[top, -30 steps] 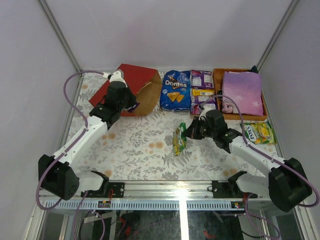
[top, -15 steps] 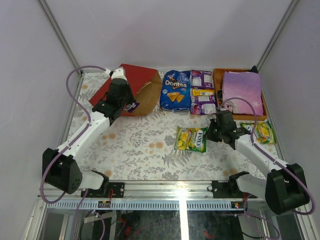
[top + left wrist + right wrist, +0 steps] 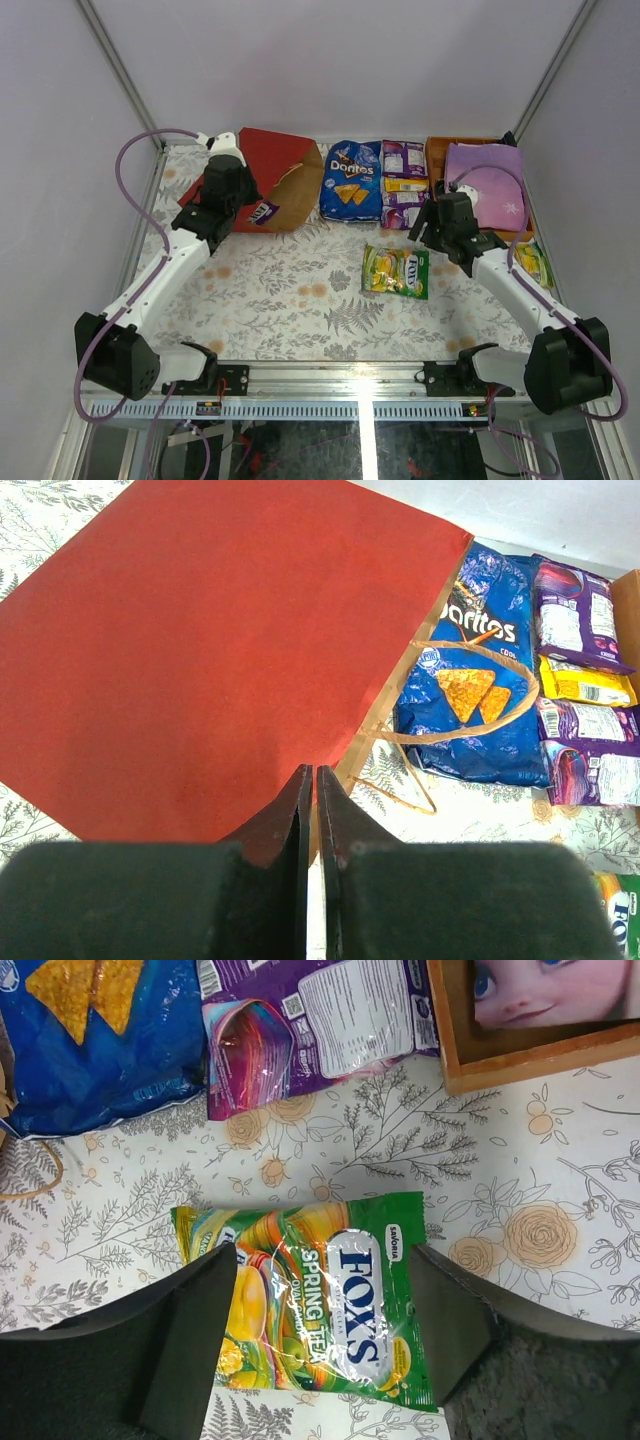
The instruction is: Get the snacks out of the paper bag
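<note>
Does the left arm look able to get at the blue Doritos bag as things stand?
Probably yes. The Doritos bag lies flat just beside the mouth of the paper bag, near the left gripper, with only a thin cord handle across it. The shut gripper would need to open first.

left hand (image 3: 308,772) pinched closed; right hand (image 3: 320,1255) fingers spread wide.

A robotics lab test cell: a table (image 3: 250,300) under floral cloth, boxed in by plain white panels (image 3: 330,60) on aluminium posts (image 3: 118,72), with the left arm (image 3: 170,270) and right arm (image 3: 510,290) bolted to a metal rail (image 3: 350,378) at its near edge (purple cables (image 3: 128,180) looping free)
</note>
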